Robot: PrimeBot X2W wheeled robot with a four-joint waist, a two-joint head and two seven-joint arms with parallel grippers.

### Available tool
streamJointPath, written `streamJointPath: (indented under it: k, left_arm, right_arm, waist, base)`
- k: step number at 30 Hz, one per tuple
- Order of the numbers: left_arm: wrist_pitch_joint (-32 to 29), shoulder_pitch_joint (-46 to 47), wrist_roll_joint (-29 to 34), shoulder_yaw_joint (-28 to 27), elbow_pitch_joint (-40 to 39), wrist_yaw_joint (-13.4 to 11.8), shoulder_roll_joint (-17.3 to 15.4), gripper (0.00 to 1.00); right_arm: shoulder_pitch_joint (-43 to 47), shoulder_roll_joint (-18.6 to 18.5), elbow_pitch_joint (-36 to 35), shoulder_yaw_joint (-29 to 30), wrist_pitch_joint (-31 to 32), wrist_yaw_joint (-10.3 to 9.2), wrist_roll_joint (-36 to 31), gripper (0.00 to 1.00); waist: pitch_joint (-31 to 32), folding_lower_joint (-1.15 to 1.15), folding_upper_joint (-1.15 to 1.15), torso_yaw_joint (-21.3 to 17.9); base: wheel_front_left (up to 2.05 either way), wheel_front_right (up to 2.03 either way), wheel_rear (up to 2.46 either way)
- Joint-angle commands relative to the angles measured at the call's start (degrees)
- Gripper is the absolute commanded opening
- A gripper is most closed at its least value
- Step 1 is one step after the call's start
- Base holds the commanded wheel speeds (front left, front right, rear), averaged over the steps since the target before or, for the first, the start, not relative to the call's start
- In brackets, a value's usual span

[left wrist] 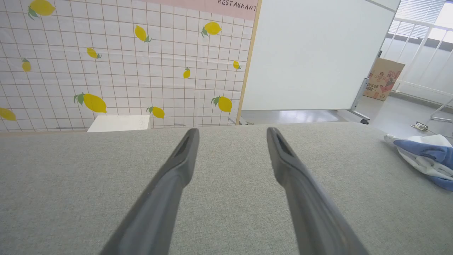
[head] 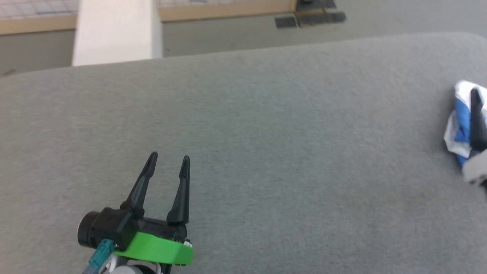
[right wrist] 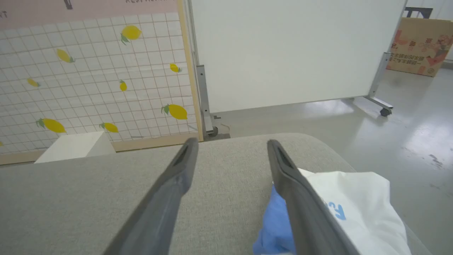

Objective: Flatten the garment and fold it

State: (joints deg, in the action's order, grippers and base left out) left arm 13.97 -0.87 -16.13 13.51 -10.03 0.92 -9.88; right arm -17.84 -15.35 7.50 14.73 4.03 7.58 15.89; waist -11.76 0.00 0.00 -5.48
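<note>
The garment lies bunched in a white and blue heap at the far right edge of the grey padded surface; it also shows in the left wrist view as a crumpled pile. My right gripper is well above it. Its right finger is clear of the white and blue cloth, and nothing is between the fingers. In the head view one dark right finger crosses the heap. My left gripper is open and empty at the lower left, far from the garment, with its fingers spread.
A white box stands beyond the far edge of the surface. Behind it are a lemon-patterned wall and a white rolling panel. A cardboard box sits on the floor to the right. The surface's rounded right corner is close to the garment.
</note>
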Motion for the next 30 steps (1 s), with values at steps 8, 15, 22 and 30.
streamJointPath:
  k: [8,15,22,30]
  left_arm:
    - [0.98,-3.03,-0.17,-3.14,2.82,-1.78,2.58,1.00]
    - [1.01,-4.43,1.17,-5.51,3.08,-1.69,4.58,1.00]
    - [1.02,-6.65,4.52,-6.74,4.48,-1.12,5.44,1.00]
    - [1.02,-8.10,6.24,-7.12,6.19,-0.37,6.34,1.00]
  right_arm:
    - [13.70,9.42,-12.91,-0.65,-2.68,-0.09,-9.62,1.00]
    - [20.63,12.27,-13.28,-2.25,-8.11,-0.09,-15.93,1.00]
    - [24.08,12.45,-8.70,-2.66,-13.58,-0.09,-14.08,1.00]
    - [23.56,12.47,-4.96,-2.56,-17.32,-0.09,-15.30,1.00]
  waist:
    - [5.91,0.00,0.00,6.46]
    - [8.14,0.00,0.00,7.72]
    - [9.57,0.00,0.00,7.33]
    - [10.28,0.00,0.00,6.83]
  base:
    - [0.00,0.00,0.00]
    - [0.00,0.00,0.00]
    - [0.00,0.00,0.00]
    - [0.00,0.00,0.00]
